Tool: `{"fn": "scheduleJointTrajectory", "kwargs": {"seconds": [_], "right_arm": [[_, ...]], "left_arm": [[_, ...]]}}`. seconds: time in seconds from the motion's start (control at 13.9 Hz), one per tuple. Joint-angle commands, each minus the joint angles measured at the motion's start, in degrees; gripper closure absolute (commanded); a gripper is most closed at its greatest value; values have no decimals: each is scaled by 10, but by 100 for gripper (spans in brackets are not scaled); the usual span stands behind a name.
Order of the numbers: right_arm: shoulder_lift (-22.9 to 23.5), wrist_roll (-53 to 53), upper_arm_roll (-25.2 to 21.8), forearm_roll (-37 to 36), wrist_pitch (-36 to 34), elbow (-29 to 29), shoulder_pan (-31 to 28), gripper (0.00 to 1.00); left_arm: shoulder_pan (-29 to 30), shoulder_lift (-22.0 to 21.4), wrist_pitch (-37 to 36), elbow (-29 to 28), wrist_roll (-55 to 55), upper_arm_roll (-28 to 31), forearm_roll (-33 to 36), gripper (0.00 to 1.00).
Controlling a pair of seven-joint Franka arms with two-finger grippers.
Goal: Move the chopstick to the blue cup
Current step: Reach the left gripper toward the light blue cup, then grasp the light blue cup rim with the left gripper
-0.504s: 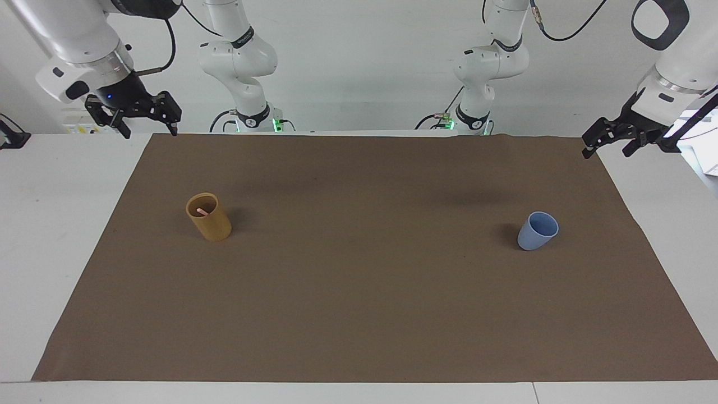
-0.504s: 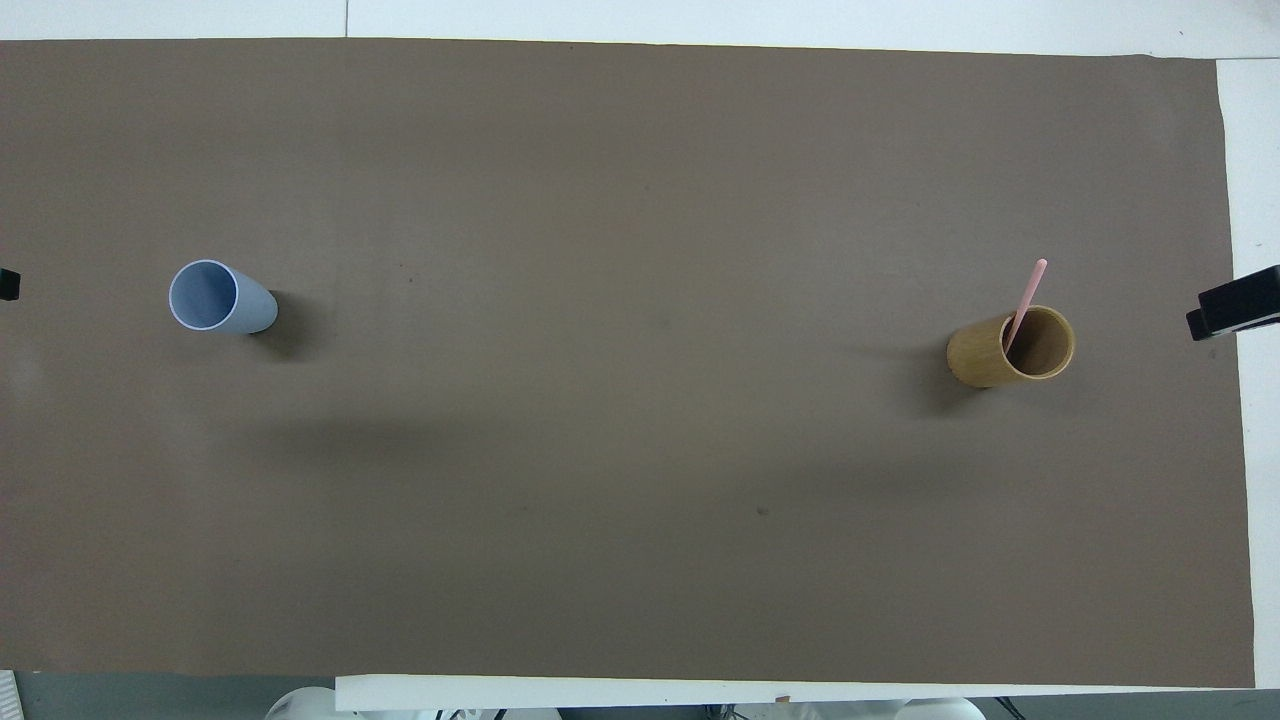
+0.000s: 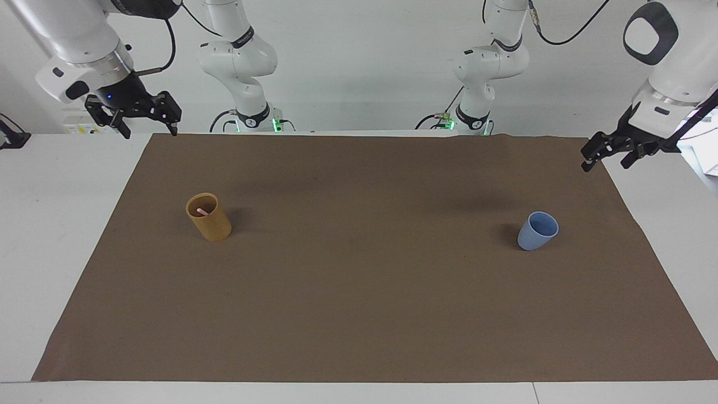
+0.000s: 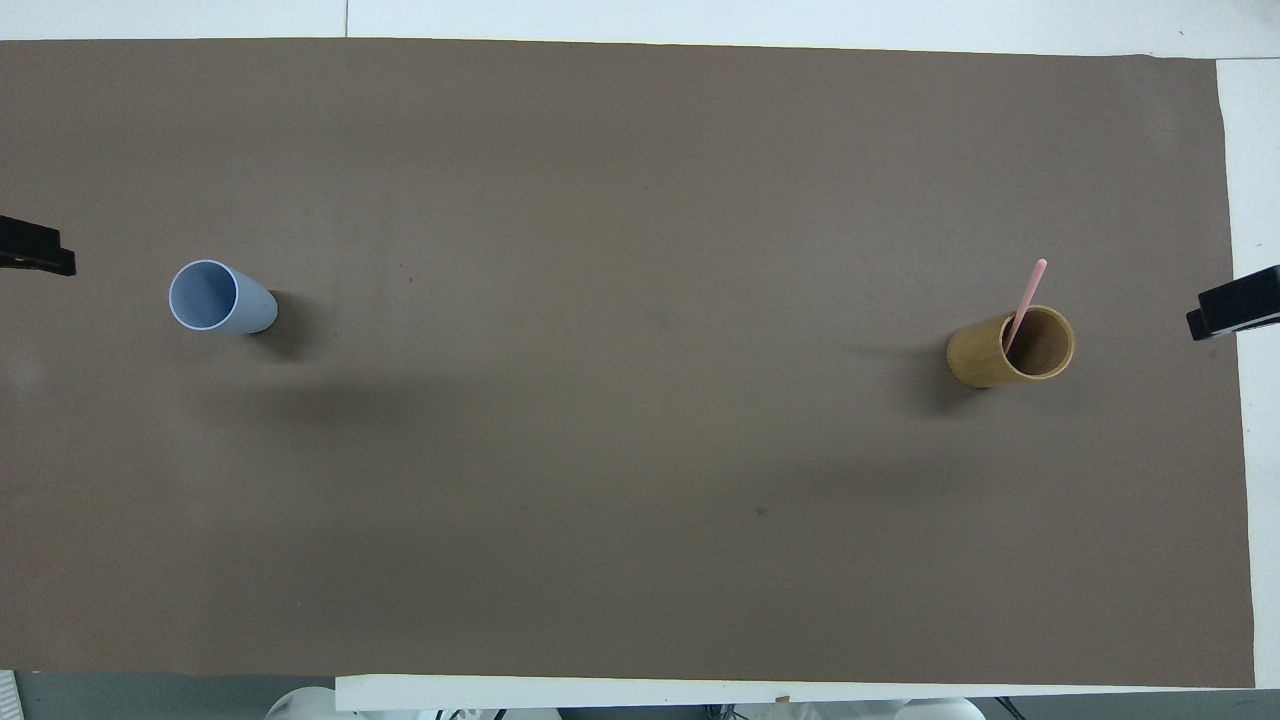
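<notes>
The pale pink chopstick stands leaning in the tan-yellow cup toward the right arm's end of the table; in the overhead view the chopstick sticks out over the tan-yellow cup's rim. The blue cup stands upright and empty toward the left arm's end, and it also shows in the overhead view. My left gripper is open and raised over the cloth's edge, apart from the blue cup. It also shows in the overhead view. My right gripper is open, raised by the cloth's corner at its end.
A brown cloth covers most of the white table. Both arm bases stand at the robots' edge of the table.
My left gripper has moved inward and a little down over the cloth's edge, toward the blue cup. The right arm, the cups and the chopstick have not moved.
</notes>
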Motion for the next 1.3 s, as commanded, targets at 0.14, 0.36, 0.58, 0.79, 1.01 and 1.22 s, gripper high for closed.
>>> {"fn": "scheduleJointTrajectory", "kwargs": {"seconds": [0.14, 0.36, 0.58, 0.79, 1.01, 1.22], "right_arm": [[-10, 2, 2, 7, -3, -10, -4, 0], [-10, 2, 2, 7, -3, -10, -4, 0], [-10, 2, 2, 7, -3, -10, -4, 0], [-10, 2, 2, 7, -3, -10, -4, 0], [-10, 2, 2, 7, -3, -10, -4, 0], [-10, 2, 2, 7, -7, -10, -4, 0]], "left_arm": [[-11, -11, 124, -136, -33, 3, 8, 0], [-19, 2, 187, -176, -58, 2, 8, 0], [-21, 29, 196, -177, -73, 2, 8, 40], [-39, 52, 215, -176, -126, 3, 10, 100], [-39, 58, 218, -170, -126, 3, 10, 100], [-76, 70, 212, -137, -141, 3, 9, 100]]}}
